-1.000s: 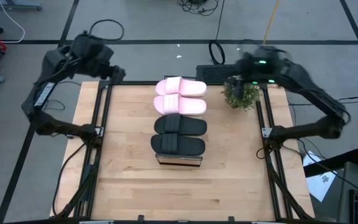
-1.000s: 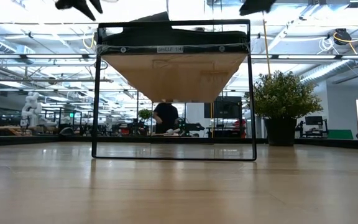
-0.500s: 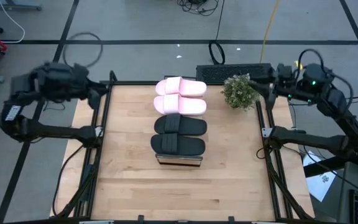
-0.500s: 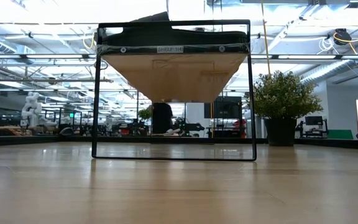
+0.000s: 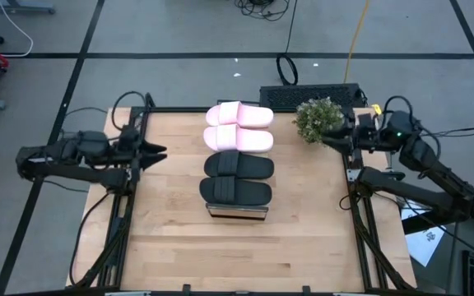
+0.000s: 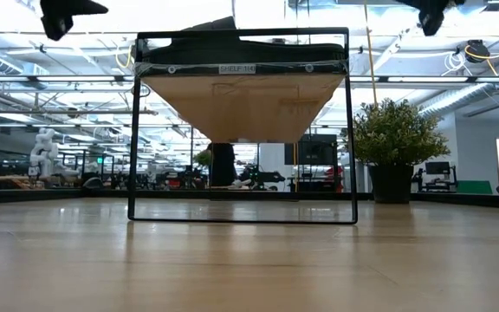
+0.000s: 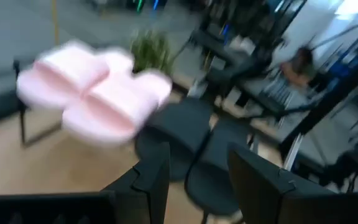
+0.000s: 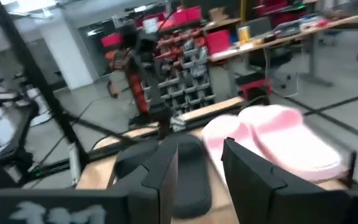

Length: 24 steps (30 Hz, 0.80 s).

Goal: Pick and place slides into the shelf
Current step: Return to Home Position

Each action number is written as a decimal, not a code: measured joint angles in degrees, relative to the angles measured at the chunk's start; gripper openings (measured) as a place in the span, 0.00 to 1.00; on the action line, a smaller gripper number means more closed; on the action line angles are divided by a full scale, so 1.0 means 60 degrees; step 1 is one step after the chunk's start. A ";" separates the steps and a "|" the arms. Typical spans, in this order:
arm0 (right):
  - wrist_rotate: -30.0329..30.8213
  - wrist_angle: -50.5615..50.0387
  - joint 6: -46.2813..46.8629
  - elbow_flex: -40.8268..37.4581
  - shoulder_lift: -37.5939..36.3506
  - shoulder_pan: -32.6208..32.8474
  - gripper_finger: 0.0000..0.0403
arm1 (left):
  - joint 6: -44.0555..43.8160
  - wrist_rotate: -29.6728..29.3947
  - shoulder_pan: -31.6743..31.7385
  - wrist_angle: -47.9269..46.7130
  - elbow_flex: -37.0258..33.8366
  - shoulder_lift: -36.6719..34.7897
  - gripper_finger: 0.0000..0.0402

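Left gripper (image 5: 158, 152) at left table (image 5: 171, 238) edge: fingers parted, empty. Right gripper (image 5: 329, 136) at right edge: parted, empty. Shelf (image 6: 241, 104) carries white label (image 6: 236, 68), text starting "SHELF".

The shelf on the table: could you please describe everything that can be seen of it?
The shelf is a long narrow rack: a light wood plank on a thin dark metal frame, with a small white label on its front edge. It stands upright in the middle of the table. Two pink slides and two black slides lie across its top in a row. The left gripper and right gripper hang clear of it.
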 joint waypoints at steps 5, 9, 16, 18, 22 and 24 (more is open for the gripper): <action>-0.2007 0.0998 -0.0703 -0.1071 -0.0521 0.0009 0.29 | 0.0375 -0.0289 -0.0887 0.1565 -0.1848 -0.0998 0.38; -0.2231 0.2202 -0.0713 -0.2024 -0.0854 0.0007 0.29 | 0.0150 -0.0470 -0.1537 0.2608 -0.3003 -0.1138 0.38; -0.2222 0.2485 -0.0689 -0.3305 -0.1382 0.0000 0.29 | 0.0489 -0.1413 -0.2552 0.4383 -0.4317 -0.1136 0.38; -0.2227 0.2574 -0.0726 -0.3544 -0.1584 0.0000 0.29 | 0.0522 -0.1720 -0.2876 0.4420 -0.4472 -0.1131 0.38; -0.2470 0.2657 -0.0687 -0.4039 -0.2253 0.0000 0.29 | 0.0534 -0.2456 -0.3667 0.4579 -0.4796 -0.1134 0.38; -0.2765 0.2711 -0.0476 -0.4289 -0.2674 0.0000 0.29 | 0.0480 -0.2721 -0.4116 0.4756 -0.4980 -0.1131 0.38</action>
